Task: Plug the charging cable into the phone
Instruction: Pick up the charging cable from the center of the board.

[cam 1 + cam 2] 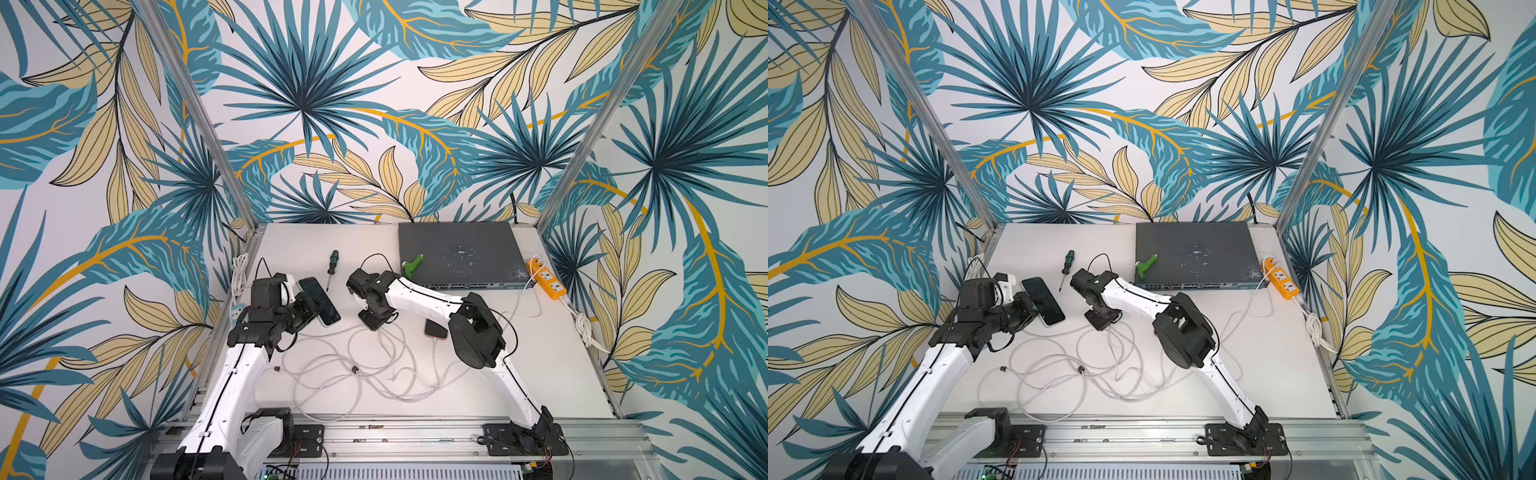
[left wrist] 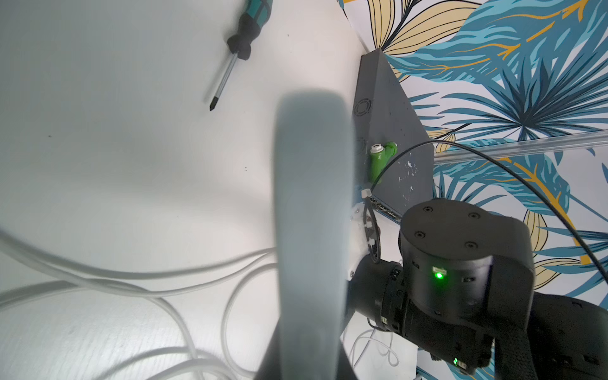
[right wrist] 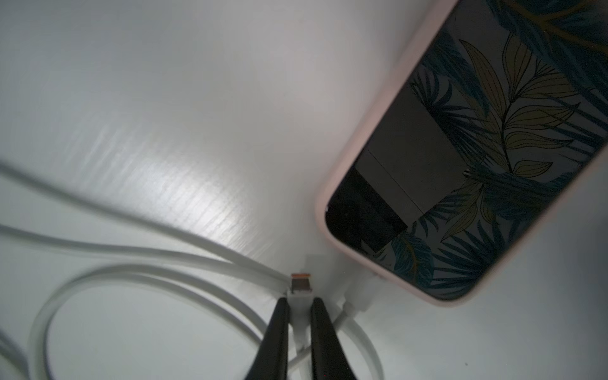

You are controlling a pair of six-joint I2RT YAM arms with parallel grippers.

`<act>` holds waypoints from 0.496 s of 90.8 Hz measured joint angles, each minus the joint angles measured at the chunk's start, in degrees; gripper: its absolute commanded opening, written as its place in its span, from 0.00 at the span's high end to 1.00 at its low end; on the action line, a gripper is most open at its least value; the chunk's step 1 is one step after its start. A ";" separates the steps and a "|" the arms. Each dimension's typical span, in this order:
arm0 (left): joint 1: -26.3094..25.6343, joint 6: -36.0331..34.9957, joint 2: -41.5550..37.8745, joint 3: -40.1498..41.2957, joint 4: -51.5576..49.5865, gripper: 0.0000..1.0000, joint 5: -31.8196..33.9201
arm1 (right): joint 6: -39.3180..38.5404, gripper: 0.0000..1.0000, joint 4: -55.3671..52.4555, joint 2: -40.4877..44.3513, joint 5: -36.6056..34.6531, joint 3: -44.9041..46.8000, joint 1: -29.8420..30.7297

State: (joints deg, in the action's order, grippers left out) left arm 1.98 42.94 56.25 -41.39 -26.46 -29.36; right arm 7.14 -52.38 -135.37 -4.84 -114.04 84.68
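Top views bright, evenly lit; wrist views dimmer, foreground blurred.

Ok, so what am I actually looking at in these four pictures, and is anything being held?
You see two robot arms fixed to the near edge of a white table, each ending in a two-fingered gripper. Two pictures come from one camera head above and show almost the same whole scene; the other two come from small cameras on the arms' wrists. In both top views the left gripper is shut on a dark phone. In the right wrist view the right gripper pinches a white cable plug, beside a pink-cased phone that seems to have another cable in it. Also lying there: loose white cables, a screwdriver, a grey network box and an orange power strip.
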 measured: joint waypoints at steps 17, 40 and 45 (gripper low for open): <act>0.00 -0.09 0.00 0.00 0.00 1.00 -0.04 | 1.11 0.89 3.63 4.63 1.73 3.21 -3.06; 0.02 -0.09 0.09 -0.70 0.07 1.00 -0.92 | 3.13 0.89 11.17 21.16 5.38 7.76 -6.62; 0.02 -0.11 0.28 -1.27 0.22 1.00 -1.46 | 3.67 0.89 13.09 24.59 6.51 8.96 -7.37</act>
State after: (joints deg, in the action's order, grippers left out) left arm 2.00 42.83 56.53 -42.65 -26.24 -30.83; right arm 10.81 -39.29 -110.78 1.67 -105.08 77.32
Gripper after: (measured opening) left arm 0.142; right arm 0.143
